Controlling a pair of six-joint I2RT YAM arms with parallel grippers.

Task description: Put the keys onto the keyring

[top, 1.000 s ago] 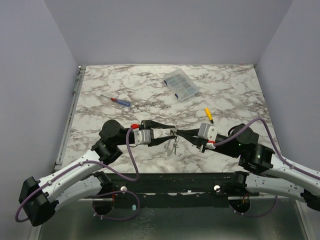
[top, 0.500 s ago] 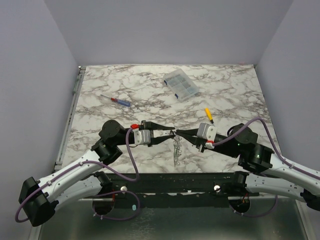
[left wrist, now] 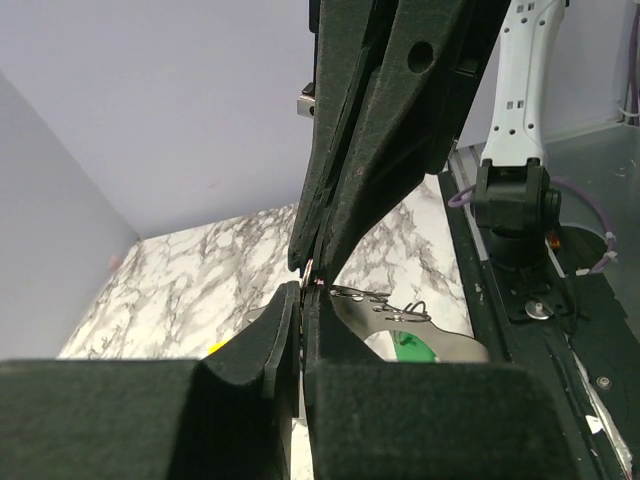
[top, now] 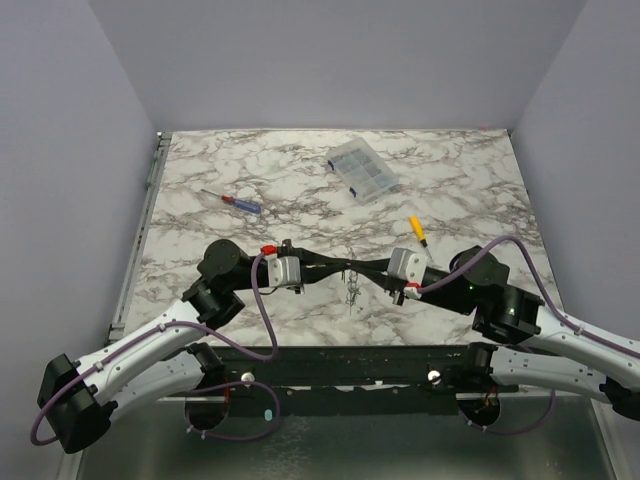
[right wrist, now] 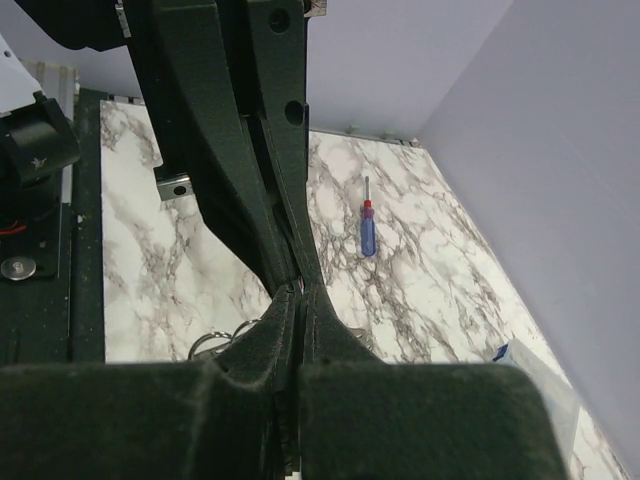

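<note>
My left gripper and right gripper meet tip to tip above the near middle of the marble table. Both are shut on one thin metal edge of the bunch; I cannot tell which piece each holds. The keys, small and silvery, hang below the tips on the keyring. In the left wrist view my shut left gripper faces the right fingers, with a flat key and ring loops beside them. In the right wrist view my shut right gripper shows ring loops at its lower left.
A yellow-handled screwdriver lies right of the grippers. A blue and red screwdriver lies at the left, also in the right wrist view. A clear parts box stands at the back. Grey walls surround the table.
My left gripper has closed, tip to tip with the right one. The hanging bunch dropped longer half a second ago and now hangs short again.
</note>
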